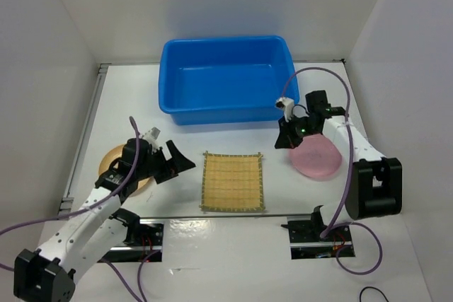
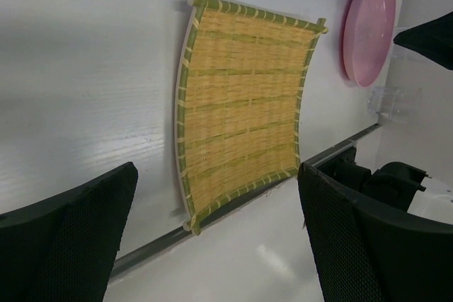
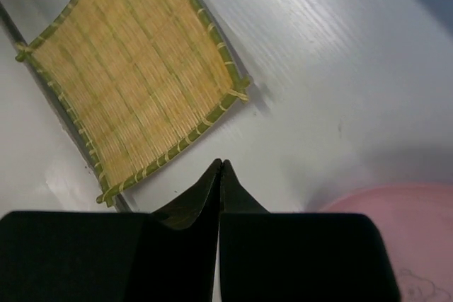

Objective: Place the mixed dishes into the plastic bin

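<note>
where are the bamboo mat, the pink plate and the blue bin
bamboo mat (image 1: 233, 181), top external view, centre of its woven surface
pink plate (image 1: 318, 163), top external view, uncovered near part of its face
blue bin (image 1: 219, 114), top external view, its near outer wall

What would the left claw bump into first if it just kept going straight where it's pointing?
Most likely the square yellow-tan woven bamboo mat: the open left gripper aims at it across bare white table. Its height is unclear, so it might pass above the mat.
</note>
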Controlling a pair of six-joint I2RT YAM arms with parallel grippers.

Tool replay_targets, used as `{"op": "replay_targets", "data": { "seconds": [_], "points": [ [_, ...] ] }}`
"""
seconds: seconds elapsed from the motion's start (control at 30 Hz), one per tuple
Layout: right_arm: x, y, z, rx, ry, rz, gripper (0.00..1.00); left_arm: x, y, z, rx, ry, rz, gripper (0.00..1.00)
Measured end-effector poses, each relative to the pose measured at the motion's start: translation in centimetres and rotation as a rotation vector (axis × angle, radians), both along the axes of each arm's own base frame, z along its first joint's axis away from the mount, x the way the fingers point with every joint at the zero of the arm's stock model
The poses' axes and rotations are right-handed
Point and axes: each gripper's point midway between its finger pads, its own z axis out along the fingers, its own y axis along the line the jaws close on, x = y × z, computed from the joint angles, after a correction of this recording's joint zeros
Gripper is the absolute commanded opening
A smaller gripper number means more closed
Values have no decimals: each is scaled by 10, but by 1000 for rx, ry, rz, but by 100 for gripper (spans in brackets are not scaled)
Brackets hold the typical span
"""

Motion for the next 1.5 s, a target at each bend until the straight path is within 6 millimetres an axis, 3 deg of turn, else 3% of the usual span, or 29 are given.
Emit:
{"op": "replay_targets", "data": {
  "seconds": [0.1, 0.3, 0.43, 0.53, 0.77, 1.1, 1.3, 1.43, 1.47, 1.5],
  "points": [
    [-6, 22, -12, -23, 15, 90, 0, 3, -10, -9, 8, 23, -36, 100],
    [-27, 72, -62, -187, 48, 309, 0, -3, -23, -42, 57, 129, -123, 100],
    [-35, 71, -98, -303, 114, 338, 0, -7, -28, -66, 98, 209, -172, 100],
    [-32, 74, -102, -354, 108, 331, 0, -9, -29, -75, 114, 233, -196, 100],
    [-20, 80, -101, -380, 94, 289, 0, 2, -42, -73, 70, 185, -229, 100],
    [-18, 81, -101, -385, 91, 274, 0, 8, -90, -75, -84, 144, -385, 100],
    [-16, 80, -101, -390, 87, 271, 0, 7, -99, -77, -113, 145, -390, 77],
    [-16, 80, -101, -393, 84, 269, 0, 6, -93, -80, -86, 153, -355, 44],
    [-15, 79, -101, -397, 81, 267, 0, 5, -92, -77, -85, 146, -348, 26],
    [-14, 79, -102, -401, 79, 266, 0, 5, -90, -74, -77, 138, -338, 19]
  ]
}}
